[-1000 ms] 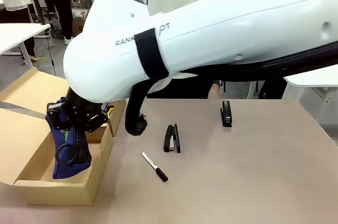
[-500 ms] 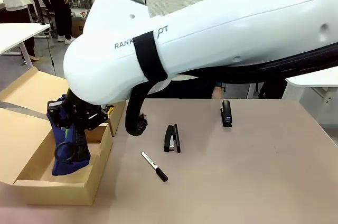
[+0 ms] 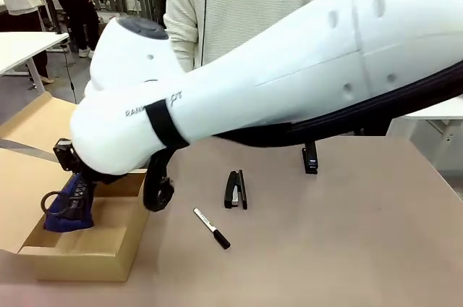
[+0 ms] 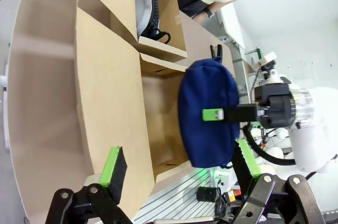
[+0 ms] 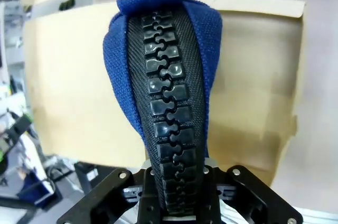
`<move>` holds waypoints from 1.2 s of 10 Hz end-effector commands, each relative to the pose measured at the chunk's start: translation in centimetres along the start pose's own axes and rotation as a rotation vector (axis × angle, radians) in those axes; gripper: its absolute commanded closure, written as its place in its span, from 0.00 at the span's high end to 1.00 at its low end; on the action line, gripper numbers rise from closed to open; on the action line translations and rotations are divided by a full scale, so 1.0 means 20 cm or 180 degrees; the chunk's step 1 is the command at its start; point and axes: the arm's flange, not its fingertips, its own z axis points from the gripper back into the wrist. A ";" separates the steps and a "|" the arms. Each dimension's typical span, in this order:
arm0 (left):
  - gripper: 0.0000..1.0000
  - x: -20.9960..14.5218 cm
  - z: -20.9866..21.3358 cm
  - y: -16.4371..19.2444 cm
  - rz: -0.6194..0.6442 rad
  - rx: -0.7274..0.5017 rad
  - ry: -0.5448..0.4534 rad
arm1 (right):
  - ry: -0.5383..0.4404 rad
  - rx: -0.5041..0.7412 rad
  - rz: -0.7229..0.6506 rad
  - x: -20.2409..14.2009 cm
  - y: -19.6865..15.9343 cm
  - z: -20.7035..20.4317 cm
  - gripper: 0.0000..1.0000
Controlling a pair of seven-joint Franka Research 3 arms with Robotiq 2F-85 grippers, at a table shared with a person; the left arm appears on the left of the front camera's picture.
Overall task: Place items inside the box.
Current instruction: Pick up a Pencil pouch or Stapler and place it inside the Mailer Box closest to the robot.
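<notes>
Navy pouch (image 3: 69, 205) hangs into the box (image 3: 79, 253) at the tabletop's near left corner. It looks soft, light and floppy, so the stiffer zipper ridge gives the surest hold. The right gripper (image 4: 216, 114) is clenched on it there, and the left gripper (image 4: 179, 160) stands spread and empty. The pouch's lower end perhaps touches the box floor, though that's hard to tell.

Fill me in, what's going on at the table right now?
The right gripper is shut on the navy zip pouch, holding it down in the open cardboard box, not yet released. The left gripper hovers open nearby. The black stapler and the marker lie on the table, waiting.
</notes>
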 end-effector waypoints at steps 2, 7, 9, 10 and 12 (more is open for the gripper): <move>1.00 0.00 0.00 0.00 -0.0075 -0.0064 -0.0051 | 0.0141 -0.0092 -0.0182 0.04 0.16 -0.22 0.09; 1.00 0.00 0.00 0.00 -0.0075 -0.0064 -0.0051 | 0.0281 -0.0522 -0.0351 0.07 0.12 -0.48 0.09; 1.00 0.00 0.00 0.00 -0.0075 -0.0064 -0.0051 | 0.0218 -0.0615 -0.0388 0.09 0.10 -0.53 0.09; 1.00 0.00 0.00 0.00 -0.0075 -0.0064 -0.0051 | 0.0252 -0.0599 -0.0402 0.09 0.10 -0.54 0.09; 1.00 0.00 0.00 0.00 -0.0075 -0.0064 -0.0051 | 0.0218 -0.0606 -0.0392 0.10 0.09 -0.52 0.09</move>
